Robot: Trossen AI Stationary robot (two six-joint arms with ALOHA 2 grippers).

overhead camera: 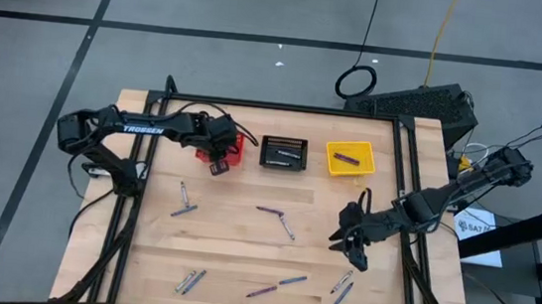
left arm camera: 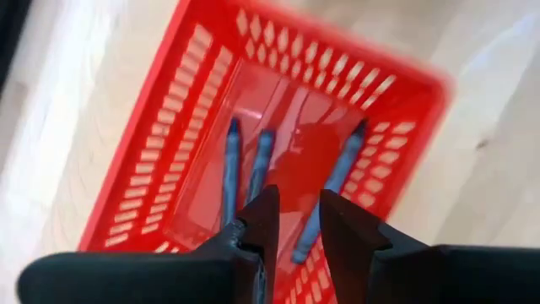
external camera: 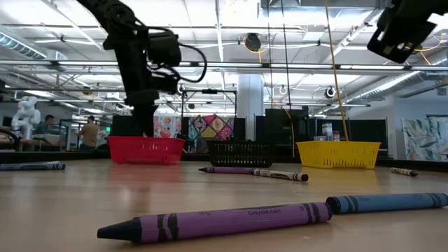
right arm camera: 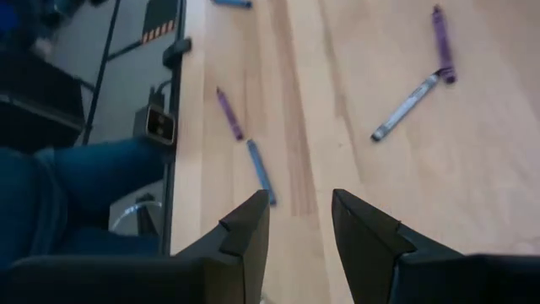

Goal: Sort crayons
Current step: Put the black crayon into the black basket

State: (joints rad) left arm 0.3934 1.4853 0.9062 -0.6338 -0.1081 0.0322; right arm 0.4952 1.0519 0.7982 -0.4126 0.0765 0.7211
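Note:
My left gripper (left arm camera: 299,203) hangs open and empty over the red basket (left arm camera: 211,127) at the table's far left, which also shows in the high view (overhead camera: 234,149). Three blue crayons (left arm camera: 245,169) lie on the basket's floor. My right gripper (right arm camera: 299,203) is open and empty above the table's right side (overhead camera: 352,242). Loose crayons lie flat on the wood: a purple one (right arm camera: 229,114) and a blue one (right arm camera: 261,171) near the front edge, and a grey one (right arm camera: 407,105) touching a purple one (right arm camera: 442,42) mid-table. More crayons lie at the left (overhead camera: 184,204) and front (overhead camera: 189,282).
A black basket (overhead camera: 283,153) and a yellow basket (overhead camera: 350,158) holding a purple crayon (overhead camera: 346,158) stand beside the red one along the far edge. A purple crayon (external camera: 217,222) lies close to the low camera. A person's blue-clad leg (right arm camera: 51,194) shows beyond the table's edge.

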